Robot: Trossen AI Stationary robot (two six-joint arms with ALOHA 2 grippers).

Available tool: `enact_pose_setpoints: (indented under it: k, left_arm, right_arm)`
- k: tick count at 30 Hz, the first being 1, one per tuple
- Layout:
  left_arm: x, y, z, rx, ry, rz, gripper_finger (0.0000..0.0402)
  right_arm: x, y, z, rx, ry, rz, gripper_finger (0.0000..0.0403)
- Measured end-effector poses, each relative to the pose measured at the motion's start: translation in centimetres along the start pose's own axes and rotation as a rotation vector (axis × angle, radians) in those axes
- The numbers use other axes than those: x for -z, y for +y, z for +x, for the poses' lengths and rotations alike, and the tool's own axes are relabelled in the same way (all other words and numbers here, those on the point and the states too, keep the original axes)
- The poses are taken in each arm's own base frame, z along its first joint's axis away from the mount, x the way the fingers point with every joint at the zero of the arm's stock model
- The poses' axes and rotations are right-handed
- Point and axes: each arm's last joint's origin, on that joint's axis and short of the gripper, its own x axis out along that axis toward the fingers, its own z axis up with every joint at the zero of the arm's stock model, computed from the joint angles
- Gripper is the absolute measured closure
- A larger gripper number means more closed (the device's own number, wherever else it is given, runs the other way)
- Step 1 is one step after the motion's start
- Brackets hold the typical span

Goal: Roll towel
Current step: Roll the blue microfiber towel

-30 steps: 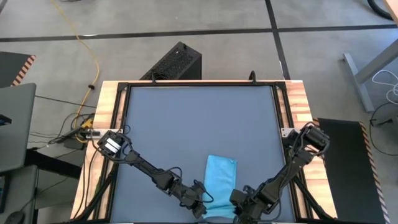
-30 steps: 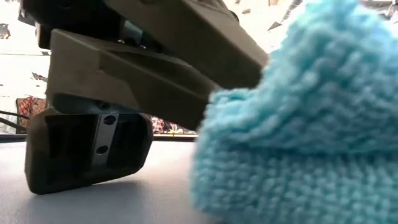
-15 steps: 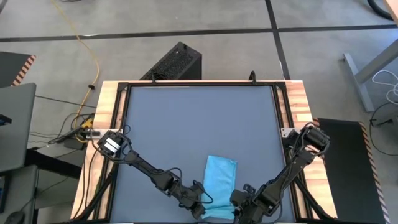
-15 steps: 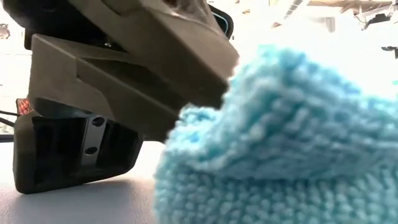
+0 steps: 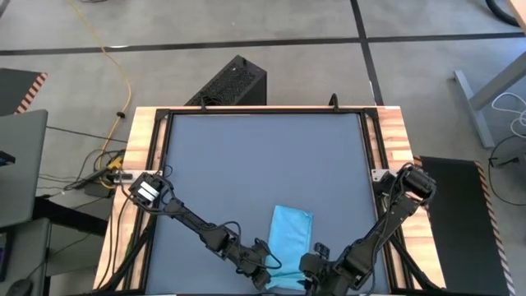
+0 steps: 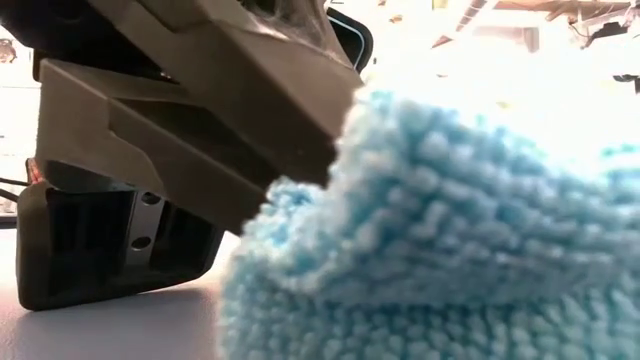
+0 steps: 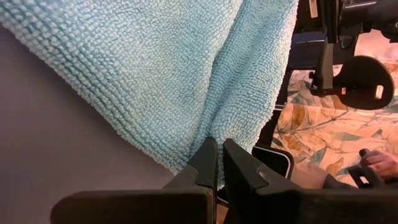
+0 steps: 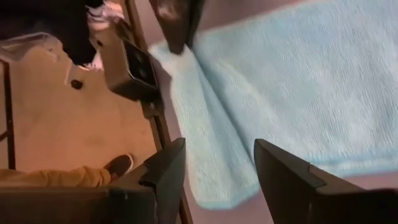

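high view: the sky-blue towel lies flat on the dark grey worktop nr its front edge, roughly mid-width, w/ both arms reaching in from the sides to its nearest end. the left gripper sits at the towel's front-left corner; the right gripper is at the front-right corner, just beside the cloth.

left wrist view: the left gripper has its jaws pressed together on a pinch of the towel, the cloth's edge folding up into the narrow slit between the two dark fingers. the cloth bunches in a crease running away from the grip.

right wrist view: the right gripper has its jaws spread wide apart and holds nothing; the towel lies below and beyond them, its edge doubled over in a loose fold. the other arm's fingers clamp the far corner. beyond the worktop edge a person's shoe and trouser leg show on the floor.

low view: the towel fills the frame's right, its looped pile lifted off the worktop at one edge, where a tan-grey gripper body meets it from above.

off the worktop: a black box on the floor behind, and a yellow cable.
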Motion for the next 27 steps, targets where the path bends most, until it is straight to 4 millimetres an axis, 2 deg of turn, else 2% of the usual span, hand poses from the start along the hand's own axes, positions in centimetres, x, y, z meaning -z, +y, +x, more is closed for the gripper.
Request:
enact_pose_setpoints:
  k: [7, 13, 20, 27]
  left_arm:
    - [0.2, 0.0, 0.0, -0.001, -0.007, 0.020, 0.0401]
    - [0.6, -0.2, 0.0, 0.006, -0.008, 0.073, 0.0401]
    - [0.4, -0.3, 0.0, 0.006, -0.011, 0.090, 0.0401]
    - [0.3, -0.3, 0.0, 0.006, -0.020, 0.081, 0.0401]
  right_arm:
    - [0.3, 1.0, 1.6, -0.061, -0.078, -0.047, 0.0188]
    - [2.3, 1.1, 3.2, -0.022, -0.094, -0.143, 0.0189]
    - [3.4, 1.8, 3.2, -0.004, -0.152, -0.266, 0.0189]
    - [3.4, 1.8, 3.0, 0.022, -0.193, -0.285, 0.0188]
